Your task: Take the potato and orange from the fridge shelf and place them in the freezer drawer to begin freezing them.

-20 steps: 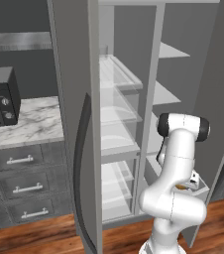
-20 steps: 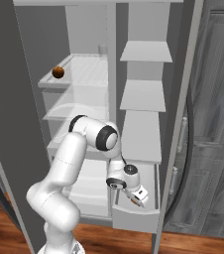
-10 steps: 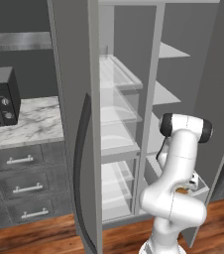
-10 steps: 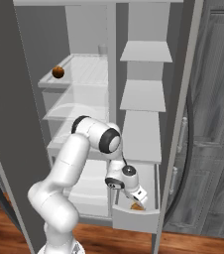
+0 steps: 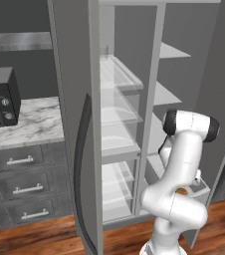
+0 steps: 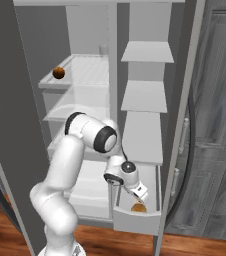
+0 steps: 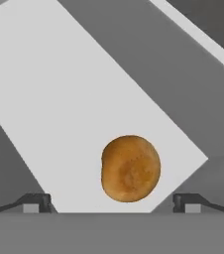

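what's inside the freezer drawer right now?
The potato lies on the freezer drawer floor, with the gripper above it, jaws spread and holding nothing. The wrist covers part of the drawer in the right base view. The orange sits on the upper fridge shelf.

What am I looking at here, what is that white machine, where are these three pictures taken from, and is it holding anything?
It is a rendered kitchen with a white robot arm on a base that can drive, working at an open fridge. Two pictures come from cameras on the base, behind the arm to its left and right. The third comes from a camera on the hand, looking along the gripper. The two dark fingers stand wide apart, so the gripper is open and holds nothing. Between and beyond them the potato lies on the pale floor of the freezer drawer, which is pulled out at the bottom. In the right base view the gripper hangs just over it. The orange sits on an upper fridge shelf.
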